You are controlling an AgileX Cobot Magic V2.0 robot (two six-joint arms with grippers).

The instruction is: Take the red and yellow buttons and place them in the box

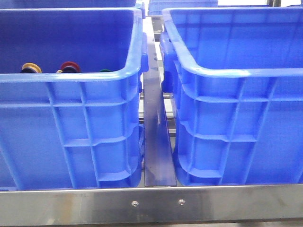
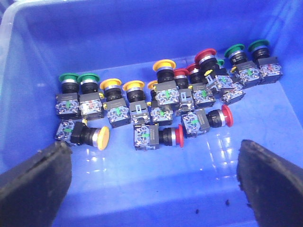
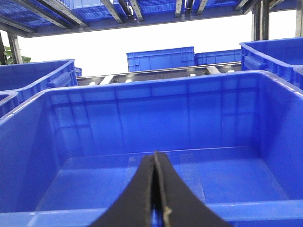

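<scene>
Several red and yellow buttons lie in a loose row on the floor of the left blue crate [image 2: 142, 38], mixed with green-capped ones [image 2: 69, 78]. Nearest my left gripper [image 2: 151, 161] are a yellow button [image 2: 102, 137] and a red button [image 2: 179, 136], both lying on their sides. The left gripper hangs above them, open and holding nothing. From the front a yellow cap, a red cap and a green cap [image 1: 69, 66] peek over the left crate's rim [image 1: 71, 75]. The box [image 1: 227, 73] on the right is empty. My right gripper [image 3: 155, 157] is shut over its near rim [image 3: 57, 216].
A steel rail [image 1: 155, 137] runs between the two crates, and a steel bar [image 1: 156, 203] crosses in front of them. More blue crates [image 3: 160, 58] stand on the far racks. Shelf framing [image 3: 118, 12] passes overhead.
</scene>
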